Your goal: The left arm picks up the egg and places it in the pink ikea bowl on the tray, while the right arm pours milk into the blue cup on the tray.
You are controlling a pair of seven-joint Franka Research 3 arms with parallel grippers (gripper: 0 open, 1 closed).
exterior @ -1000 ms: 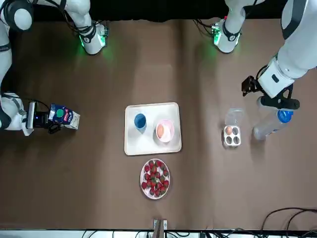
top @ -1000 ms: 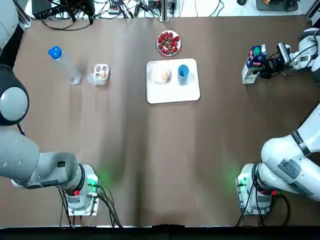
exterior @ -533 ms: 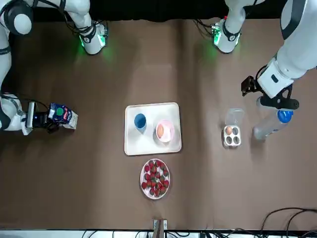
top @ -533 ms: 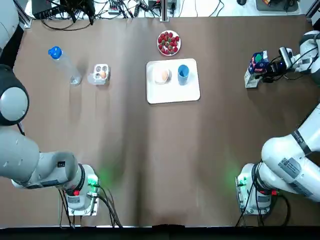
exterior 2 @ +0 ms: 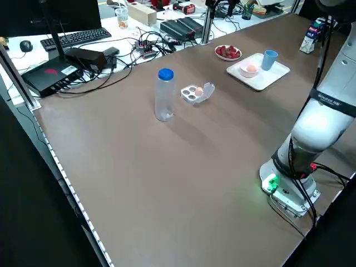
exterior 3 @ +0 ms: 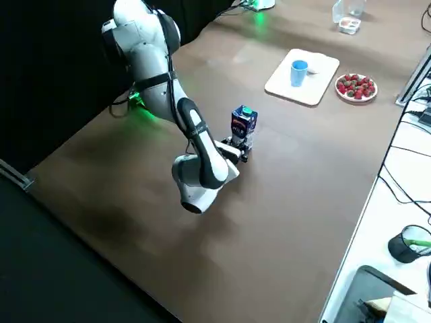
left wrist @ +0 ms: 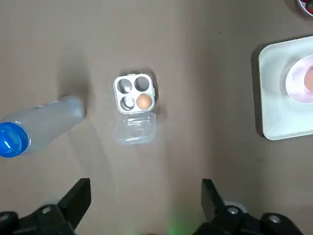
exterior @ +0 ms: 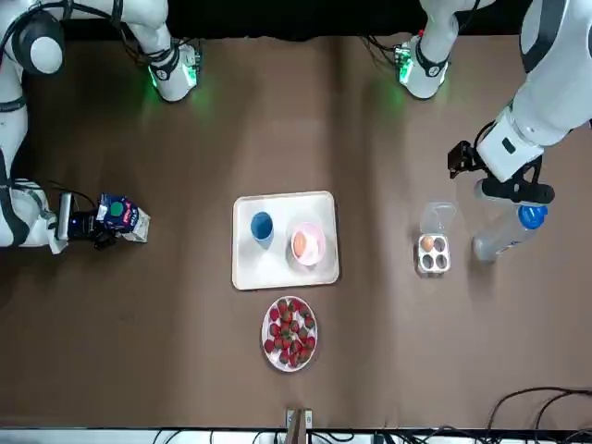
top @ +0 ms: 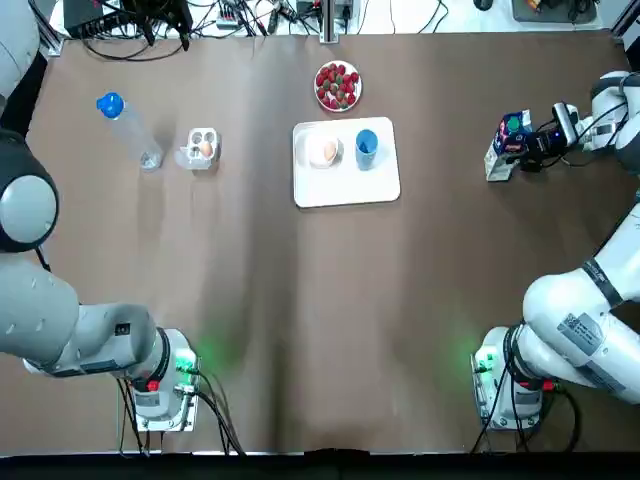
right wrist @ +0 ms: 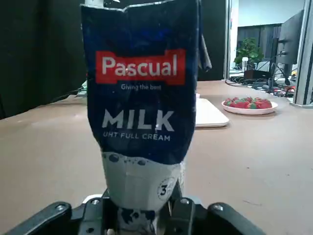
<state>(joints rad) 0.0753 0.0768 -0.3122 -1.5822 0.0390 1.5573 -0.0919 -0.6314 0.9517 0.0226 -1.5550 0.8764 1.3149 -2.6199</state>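
Pinching the blue-and-white Pascual milk carton (right wrist: 142, 107) low at its base, the right hand (right wrist: 142, 215) holds it upright, well off to the robot's right of the white rectangular tray (top: 345, 185). That low grip, I'd say, leaves the spout end free to tip toward the small blue cup (top: 366, 145) on the tray. No pour yet: carton and cup are well apart. Beside the cup, the pink bowl (exterior: 317, 252) already cradles an orange-brown egg (exterior: 300, 243), so the egg job looks done. The left hand (left wrist: 144, 203) hangs high, well left of the tray, fingers spread and empty. It looks down on a clear plastic egg box (left wrist: 134, 90) holding a spare egg (left wrist: 143, 101), with a blue-capped clear bottle (left wrist: 41, 122) farther from the tray.
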